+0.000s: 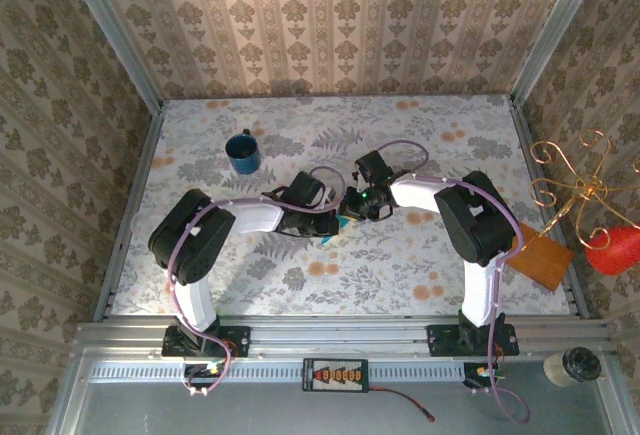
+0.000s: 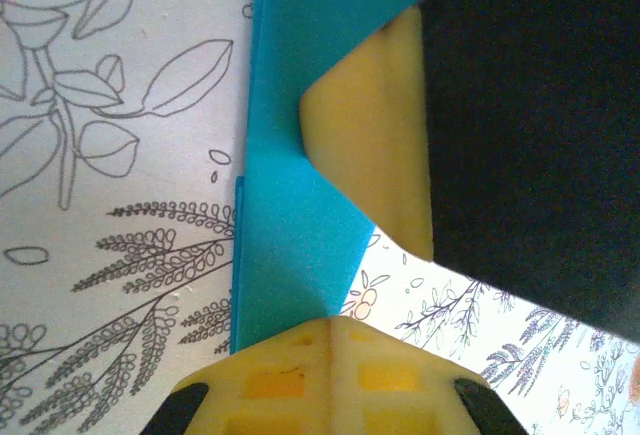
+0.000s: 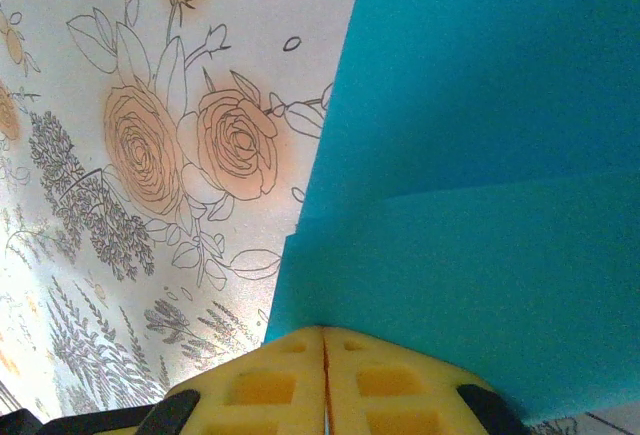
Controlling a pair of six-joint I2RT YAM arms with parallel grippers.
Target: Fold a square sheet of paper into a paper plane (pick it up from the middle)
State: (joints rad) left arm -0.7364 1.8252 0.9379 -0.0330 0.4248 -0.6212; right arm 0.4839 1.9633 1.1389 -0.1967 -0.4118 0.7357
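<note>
I see the square sheet of paper (image 1: 344, 217) near the middle of the table (image 1: 420, 265), folded into layers and pinched from both sides. My left jaws are closed on its edge from 9 o'clock and my right jaws are clamped on it from 3 o'clock, so the two sets nearly meet. The right wrist view shows a fold line crossing the turquoise layers. A dark blue mug (image 1: 243, 151) stands well apart at 10 o'clock of the paper.

Matt turquoise paper (image 3: 480, 135), glossy floral tablecloth (image 3: 150, 55)
</note>
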